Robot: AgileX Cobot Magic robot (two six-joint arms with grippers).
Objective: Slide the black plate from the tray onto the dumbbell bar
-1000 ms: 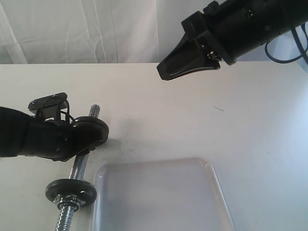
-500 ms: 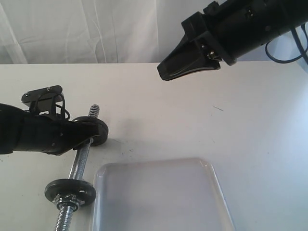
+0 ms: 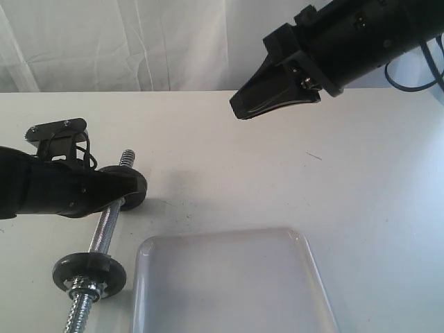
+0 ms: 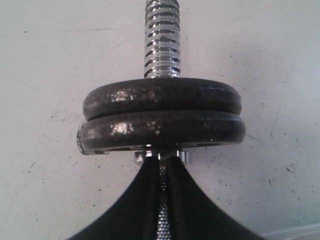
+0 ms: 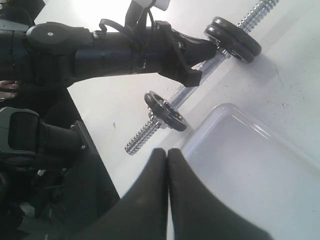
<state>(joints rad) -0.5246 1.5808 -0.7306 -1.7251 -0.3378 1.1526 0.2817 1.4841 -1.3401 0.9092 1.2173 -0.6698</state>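
The dumbbell bar (image 3: 104, 232) lies on the white table to the left of the tray (image 3: 229, 291), which holds nothing. Two alike black discs (image 4: 162, 115) sit face to face near the bar's far threaded end (image 4: 161, 40). The black plate is one of them; I cannot tell which. My left gripper (image 4: 162, 162) is shut over the knurled bar, its tips against the collar nut (image 4: 186, 156) behind the discs. A single disc (image 3: 90, 267) sits at the near end. My right gripper (image 3: 239, 111) hangs shut and empty high above the table.
The tray's rim (image 5: 227, 107) lies close beside the bar's near disc (image 5: 165, 111). The near threaded end (image 3: 78, 316) points toward the table's front edge. A white curtain (image 3: 139, 41) backs the table.
The left gripper and the whole bar have shifted left, away from the tray. The discs at the far end still sit together. The right gripper barely moved.
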